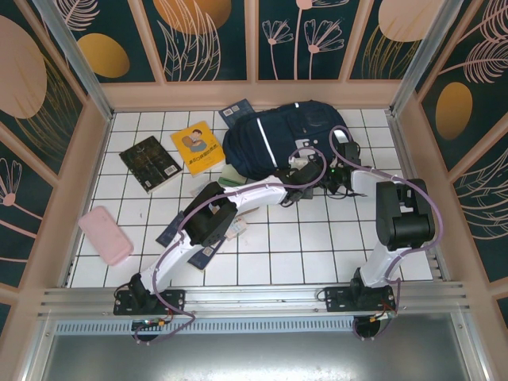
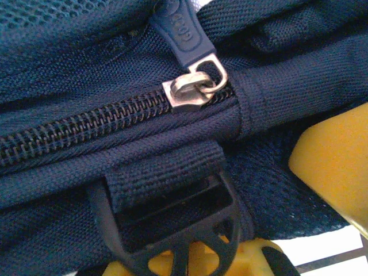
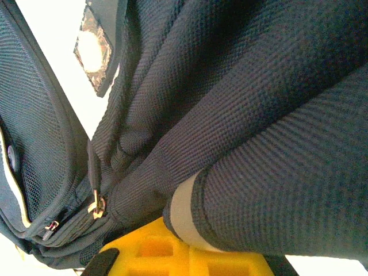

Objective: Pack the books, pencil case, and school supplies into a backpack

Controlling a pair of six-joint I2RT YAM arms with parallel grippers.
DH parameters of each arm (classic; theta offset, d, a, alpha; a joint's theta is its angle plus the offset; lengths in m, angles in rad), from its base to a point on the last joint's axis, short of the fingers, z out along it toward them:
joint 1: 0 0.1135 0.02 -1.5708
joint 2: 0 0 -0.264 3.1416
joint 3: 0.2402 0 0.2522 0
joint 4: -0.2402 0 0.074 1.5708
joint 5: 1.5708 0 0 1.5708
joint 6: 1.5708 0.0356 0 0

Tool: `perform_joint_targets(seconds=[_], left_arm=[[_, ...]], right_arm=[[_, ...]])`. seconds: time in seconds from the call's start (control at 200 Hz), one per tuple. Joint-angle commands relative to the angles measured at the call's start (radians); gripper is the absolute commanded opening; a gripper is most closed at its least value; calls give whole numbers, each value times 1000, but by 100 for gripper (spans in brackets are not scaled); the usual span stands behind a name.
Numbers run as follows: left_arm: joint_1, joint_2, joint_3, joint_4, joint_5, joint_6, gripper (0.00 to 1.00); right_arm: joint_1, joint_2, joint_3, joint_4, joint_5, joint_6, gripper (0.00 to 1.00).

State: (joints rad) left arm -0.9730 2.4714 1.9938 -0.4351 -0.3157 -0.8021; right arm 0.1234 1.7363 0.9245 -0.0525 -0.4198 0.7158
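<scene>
The navy backpack [image 1: 274, 139] lies at the back middle of the table. My left gripper [image 1: 300, 176] is at its near edge, shut on the strap by a black buckle [image 2: 172, 230]. Above the buckle is a closed zip with a silver slider [image 2: 187, 92]. My right gripper [image 1: 333, 181] is just to the right, shut on a fold of backpack fabric with a white stripe [image 3: 184, 215]. A yellow book [image 1: 197, 147] and a black book [image 1: 149, 163] lie to the left. One navy book [image 1: 236, 111] lies behind the backpack, another [image 1: 175, 230] under the left arm. The pink pencil case [image 1: 105, 235] sits near left.
A pale green box [image 1: 230, 176] lies at the backpack's left corner, and a clear packet [image 1: 236, 230] lies beside the left forearm. Framed walls close in the back and both sides. White tiles stretch between the two arms toward the near rail [image 1: 254, 298].
</scene>
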Motion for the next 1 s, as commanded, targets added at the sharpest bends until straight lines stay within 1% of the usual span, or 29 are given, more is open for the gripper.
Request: perform_joint_targets(seconds=[0.0,0.17,0.365,0.6,0.735,0.795,0.866,0.946,0.966,0.996], left_arm=[[3,36,-11,-60,-14,-22,0],[5,-42,-82,-113,-116,-43,0],[19,-149,-230,-117,-157,-52,0],[86,-304,-386,-122,-192,-39,0],[135,-397,-476,-89,-215,28,0],[158,-424,-498,-68,-197,75,0],[164,-447,-502,-44,-173,146,0],[162,-458,-489,8,-71,232,0],[162,-460,-484,21,-33,246,0],[162,-460,-476,39,17,265,0]], right_arm=[[10,-44,-9,-5,-27,7,0],[-16,-78,-16,-26,-8,0,0],[-87,-125,-51,-40,0,-8,0],[-181,-189,-96,-65,-4,-32,0],[-249,-205,-101,-75,-2,-48,0],[-279,-200,-97,-75,-11,-46,0],[-303,-188,-79,-77,-17,-46,0],[-311,-176,-51,-87,-19,-47,0],[-310,-173,-46,-87,-18,-46,5],[-309,-173,-42,-87,-23,-40,16]])
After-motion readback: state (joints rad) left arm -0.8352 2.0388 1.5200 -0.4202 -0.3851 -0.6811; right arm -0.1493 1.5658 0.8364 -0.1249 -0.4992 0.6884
